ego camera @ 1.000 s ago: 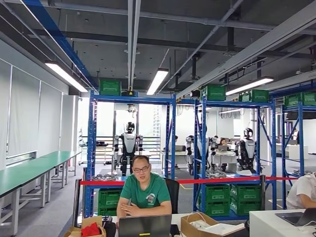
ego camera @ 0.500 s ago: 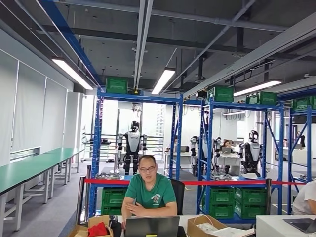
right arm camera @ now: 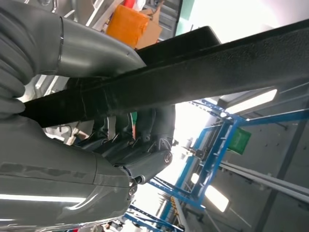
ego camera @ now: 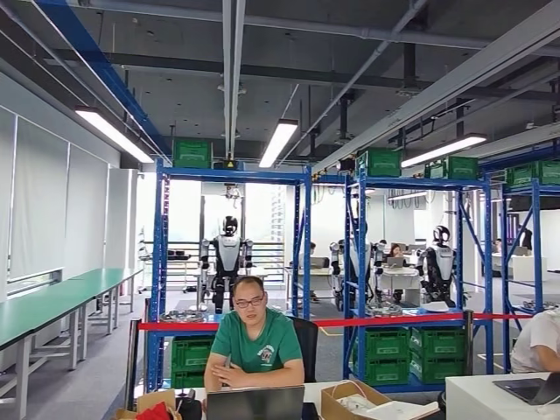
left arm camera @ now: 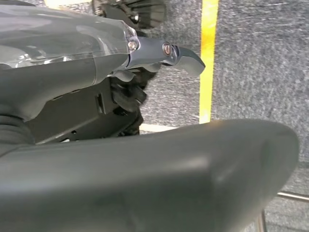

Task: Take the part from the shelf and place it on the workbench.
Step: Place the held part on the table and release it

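Black bar-shaped part (right arm camera: 204, 72) gripped by right hand (right arm camera: 120, 145); left hand (left arm camera: 146, 72) fingers: cannot tell. No legible writing.

Ceiling strip lights (ego camera: 278, 142) bright; windows (ego camera: 192, 210) overexposed; wrist views blurred.

A person in a green T-shirt (ego camera: 254, 339) sits at a desk behind an open laptop (ego camera: 256, 403), in a black chair (ego camera: 308, 337). A cardboard box (ego camera: 348, 398) lies beside the laptop. Red barrier tape (ego camera: 330, 321) stretches behind the person. Green crates (ego camera: 192, 354) sit low in the blue racks (ego camera: 160, 262). Long green benches (ego camera: 63, 299) line the wall.
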